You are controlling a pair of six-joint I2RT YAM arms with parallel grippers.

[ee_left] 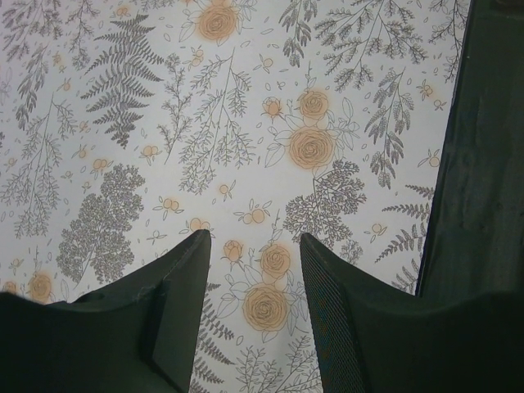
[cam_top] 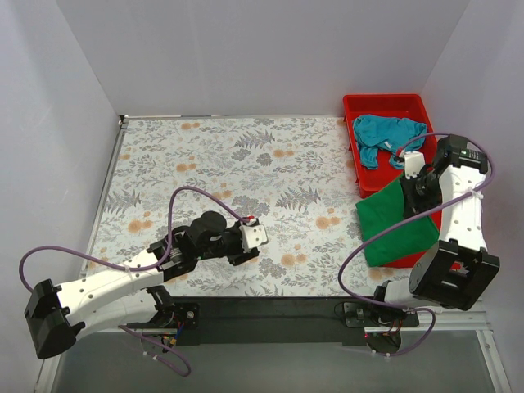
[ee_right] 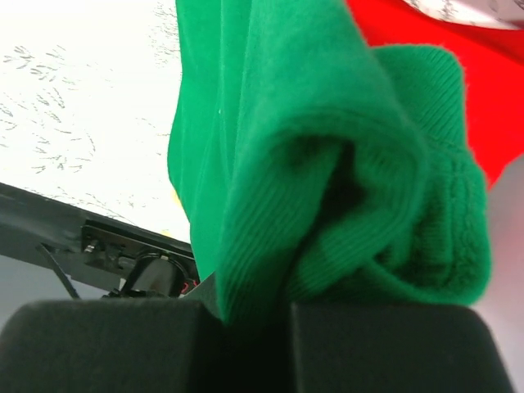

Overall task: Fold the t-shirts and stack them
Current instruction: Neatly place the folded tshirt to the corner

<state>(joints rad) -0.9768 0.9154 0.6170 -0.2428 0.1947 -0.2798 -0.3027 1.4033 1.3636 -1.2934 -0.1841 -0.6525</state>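
- Two shirts need folding. I think I am putting the green shirt [cam_top: 399, 229] on the red cloth in front of the red tub [cam_top: 385, 105].
- My right pincer [ee_right: 254, 315] is clamped on a bunch of green cloth, which hangs over the red cloth.
- The teal shirt [cam_top: 385, 137] lies crumpled in the tub.
- My left pincer [ee_left: 254, 278] is apart and holds nothing, low over the table [cam_top: 246, 164].
- Next I should lay the green shirt flat on the red cloth.

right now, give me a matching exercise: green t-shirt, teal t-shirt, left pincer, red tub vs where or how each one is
1 green t-shirt
2 teal t-shirt
3 left pincer
4 red tub

a open above the floral table
b at the table's far right corner
c lying in the tub
d clamped in the right pincer

Pairs: 1-d, 2-c, 3-a, 4-b
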